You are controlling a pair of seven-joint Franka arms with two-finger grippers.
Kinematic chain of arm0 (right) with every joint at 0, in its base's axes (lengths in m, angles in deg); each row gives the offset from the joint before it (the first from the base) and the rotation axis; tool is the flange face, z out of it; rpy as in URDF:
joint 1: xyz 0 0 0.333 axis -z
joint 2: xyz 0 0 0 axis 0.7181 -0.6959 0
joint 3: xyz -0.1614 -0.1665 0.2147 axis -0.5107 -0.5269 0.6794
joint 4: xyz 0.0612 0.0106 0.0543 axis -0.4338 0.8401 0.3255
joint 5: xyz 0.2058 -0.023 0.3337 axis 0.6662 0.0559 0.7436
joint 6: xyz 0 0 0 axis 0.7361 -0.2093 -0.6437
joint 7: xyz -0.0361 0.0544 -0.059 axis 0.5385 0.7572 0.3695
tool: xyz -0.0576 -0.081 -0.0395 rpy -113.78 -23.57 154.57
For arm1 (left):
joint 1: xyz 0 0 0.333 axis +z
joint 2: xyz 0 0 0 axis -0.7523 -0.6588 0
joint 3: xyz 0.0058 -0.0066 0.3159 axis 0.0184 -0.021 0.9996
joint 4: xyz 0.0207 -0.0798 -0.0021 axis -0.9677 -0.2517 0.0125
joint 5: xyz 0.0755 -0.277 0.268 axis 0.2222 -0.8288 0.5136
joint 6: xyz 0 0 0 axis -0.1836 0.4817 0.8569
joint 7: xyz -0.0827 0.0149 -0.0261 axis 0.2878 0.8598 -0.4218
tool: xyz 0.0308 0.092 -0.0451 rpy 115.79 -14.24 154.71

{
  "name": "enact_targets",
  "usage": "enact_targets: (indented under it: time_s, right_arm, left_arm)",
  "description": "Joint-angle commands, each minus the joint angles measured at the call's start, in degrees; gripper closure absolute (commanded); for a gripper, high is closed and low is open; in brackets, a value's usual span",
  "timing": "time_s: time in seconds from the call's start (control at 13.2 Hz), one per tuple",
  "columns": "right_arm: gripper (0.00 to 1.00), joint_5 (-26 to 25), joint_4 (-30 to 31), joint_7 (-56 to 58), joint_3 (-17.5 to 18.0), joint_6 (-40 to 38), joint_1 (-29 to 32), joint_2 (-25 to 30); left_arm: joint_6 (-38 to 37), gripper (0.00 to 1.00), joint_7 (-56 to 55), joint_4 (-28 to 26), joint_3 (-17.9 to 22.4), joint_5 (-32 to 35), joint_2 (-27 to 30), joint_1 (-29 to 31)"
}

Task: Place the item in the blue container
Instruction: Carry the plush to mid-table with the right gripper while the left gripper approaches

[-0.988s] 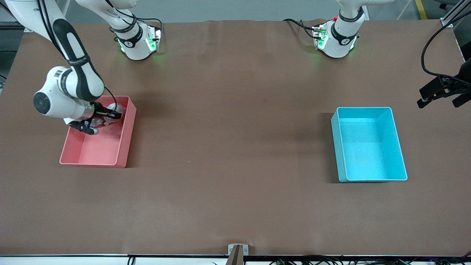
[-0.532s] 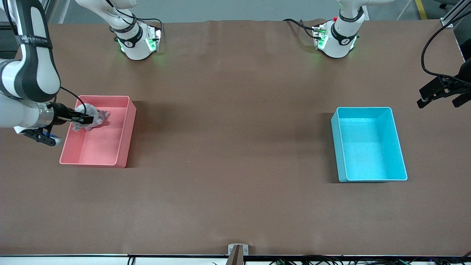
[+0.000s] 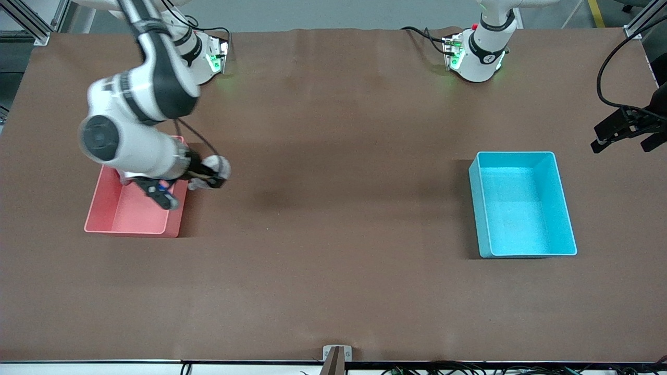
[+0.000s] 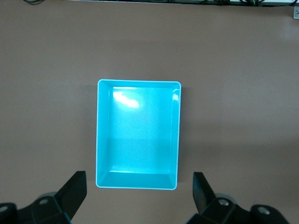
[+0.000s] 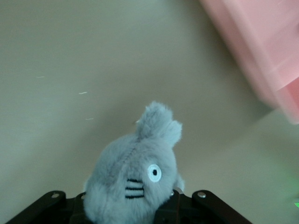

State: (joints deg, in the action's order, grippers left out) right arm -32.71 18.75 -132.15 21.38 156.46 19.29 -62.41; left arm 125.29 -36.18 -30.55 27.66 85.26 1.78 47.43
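Now, starting at the right arm's end of the worktop [image 3: 333, 291], the pink bin [image 3: 121, 214] sits partly under the right arm's big white wrist. The right gripper [image 3: 213, 181] hangs in the air just past the bin's rim, over bare brown worktop, its fingers clamped tight on a small grey plush toy [image 3: 214, 167]. Between it and the blue container [image 3: 522, 204] lies only open worktop. The container sits well apart toward the left arm's end, with nothing in it.

The left gripper [image 3: 625, 134] waits by the worktop's edge at the left arm's end, fingers spread wide and holding nothing.

The right wrist view adds what the front camera cannot resolve (the toy is only a pale blob there): the plush toy [image 5: 135, 172] has a white eye, dark whisker stripes and tufted ears. The left wrist view looks straight down into the blue container [image 4: 103, 135], framed between its two black fingers [image 4: 74, 191].
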Motion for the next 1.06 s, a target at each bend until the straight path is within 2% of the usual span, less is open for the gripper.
enact_targets:
  time_s: [0.0, 0.15, 0.23, 0.53, 0.76, 0.99]
  right_arm:
    - [0.98, 0.70, -10.83, -13.88, -1.02, 4.30, -7.38, -11.91]
    - [0.98, 0.09, -18.92, -23.47, -1.19, 6.23, -11.78, -20.88]
    - [0.98, -0.78, -21.39, -26.73, -1.19, 7.81, -13.45, -23.62]
    - [0.97, -2.90, -21.85, -35.71, -1.10, 17.38, -17.41, -29.52]
    - [0.97, -2.99, -22.03, -41.34, -1.10, 26.70, -19.70, -33.57]
    - [0.96, -2.99, -24.22, -43.28, -1.19, 28.48, -20.59, -36.38]
  left_arm:
    - [-1.16, 0.00, 0.22, 1.03, -0.06, 0.37, -0.35, 0.22]
    - [-1.25, 0.00, 0.13, 0.85, 0.11, 0.28, -0.35, 0.57]
    - [-1.34, 0.00, -0.05, 0.68, 0.11, 0.28, -0.35, 0.92]
    - [-4.15, 0.00, 0.30, 0.41, -0.23, 0.11, -0.97, 0.48]
    - [-5.11, 0.00, 0.21, -1.34, -0.50, -4.53, -2.28, -0.13]
    - [-4.94, 0.00, -0.84, -3.81, -0.85, -5.78, -3.68, -2.85]
